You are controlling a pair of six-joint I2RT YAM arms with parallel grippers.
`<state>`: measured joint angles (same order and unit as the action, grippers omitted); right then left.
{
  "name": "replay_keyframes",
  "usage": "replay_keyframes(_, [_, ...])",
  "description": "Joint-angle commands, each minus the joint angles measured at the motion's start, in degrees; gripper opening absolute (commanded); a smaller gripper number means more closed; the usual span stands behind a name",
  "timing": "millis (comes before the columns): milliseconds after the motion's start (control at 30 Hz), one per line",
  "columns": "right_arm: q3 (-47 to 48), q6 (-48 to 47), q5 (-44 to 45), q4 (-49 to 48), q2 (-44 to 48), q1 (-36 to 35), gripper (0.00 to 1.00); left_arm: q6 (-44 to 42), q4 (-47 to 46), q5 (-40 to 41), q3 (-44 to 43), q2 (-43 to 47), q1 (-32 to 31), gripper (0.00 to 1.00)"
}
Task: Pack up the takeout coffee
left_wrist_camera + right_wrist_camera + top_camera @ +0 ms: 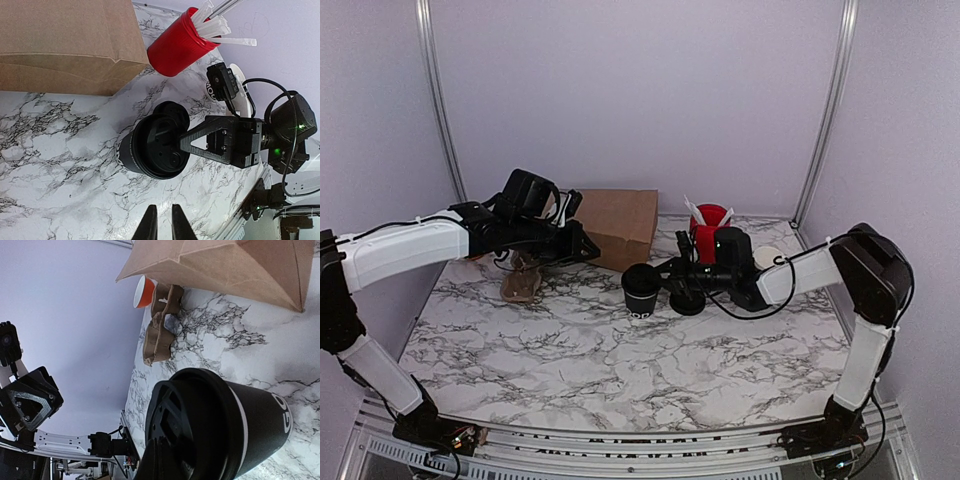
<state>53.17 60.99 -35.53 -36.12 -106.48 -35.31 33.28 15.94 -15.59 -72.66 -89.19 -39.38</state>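
The takeout coffee (pixel 640 295) stands upright mid-table, a black cup (pixel 131 152) with white lettering and a black lid (pixel 155 150) on top. In the right wrist view the cup (pixel 260 420) fills the lower right. My right gripper (pixel 658 278) is shut, and its tips (pixel 184 142) rest on the lid's top (pixel 175 415). My left gripper (pixel 588 248) hovers left of the cup by the paper bag. Its fingers (pixel 150 225) stand a narrow gap apart with nothing between them.
A brown paper bag (pixel 620 222) lies at the back, behind the cup. A cardboard cup carrier (pixel 523 280) sits to the left. A red cup with white sticks (pixel 708 238), a flat black lid (pixel 688 303) and a white disc (pixel 765 257) are on the right.
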Motion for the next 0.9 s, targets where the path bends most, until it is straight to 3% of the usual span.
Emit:
replay_keyframes(0, [-1.75, 1.97, 0.25, -1.70, -1.69, 0.33, 0.00, 0.13, -1.69, -0.84, 0.86, -0.38, 0.00, 0.11])
replay_keyframes(233, [0.65, -0.35, 0.15, 2.19, 2.56, 0.33, 0.00, 1.32, -4.40, -4.35, 0.53, -1.94, 0.00, 0.11])
replay_keyframes(433, [4.34, -2.13, -0.05, 5.26, 7.14, -0.19, 0.00, 6.88, -14.93, -13.22, 0.82, -5.31, 0.00, 0.11])
replay_keyframes(600, [5.90, -5.86, 2.49, 11.08, 12.02, -0.15, 0.00, 13.81, -27.18, -20.35, 1.37, -8.42, 0.00, 0.00])
replay_keyframes(867, [4.68, -8.51, 4.78, 14.77, 16.28, -0.11, 0.00, 18.10, -35.20, -25.68, 0.28, -17.77, 0.00, 0.00])
